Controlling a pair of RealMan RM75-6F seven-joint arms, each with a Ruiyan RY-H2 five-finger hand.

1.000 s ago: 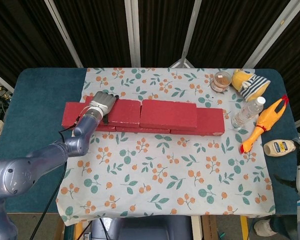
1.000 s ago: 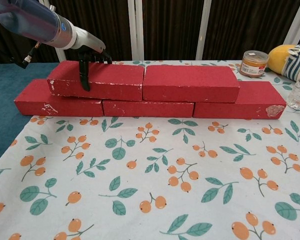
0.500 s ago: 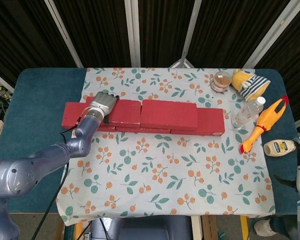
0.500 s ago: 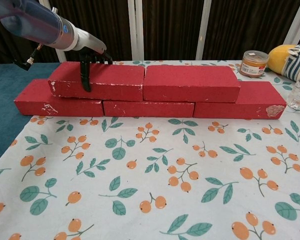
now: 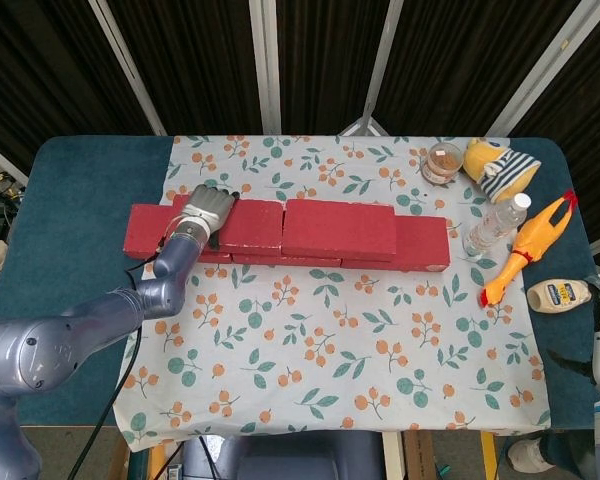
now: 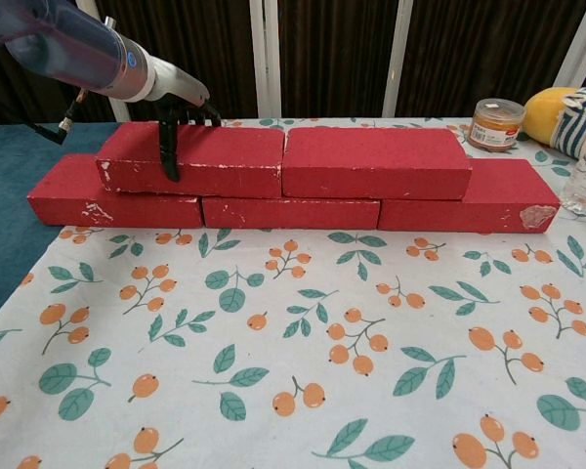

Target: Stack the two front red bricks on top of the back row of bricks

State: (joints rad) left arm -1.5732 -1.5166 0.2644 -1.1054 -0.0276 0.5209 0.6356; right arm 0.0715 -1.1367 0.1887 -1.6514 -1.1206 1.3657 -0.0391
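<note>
Bright, even lighting; sharp focus, soft shadows.

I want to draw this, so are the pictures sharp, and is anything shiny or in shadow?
Head view: even light, sharp, the bottle glints a little. Chest view: bricks crisp with thin shadows under them, the left hand's fingers dark against the red brick, and the arm's near end slightly soft.

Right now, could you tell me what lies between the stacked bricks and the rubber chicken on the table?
A clear water bottle stands between the right end of the bricks and the rubber chicken, best shown in the head view.
</note>
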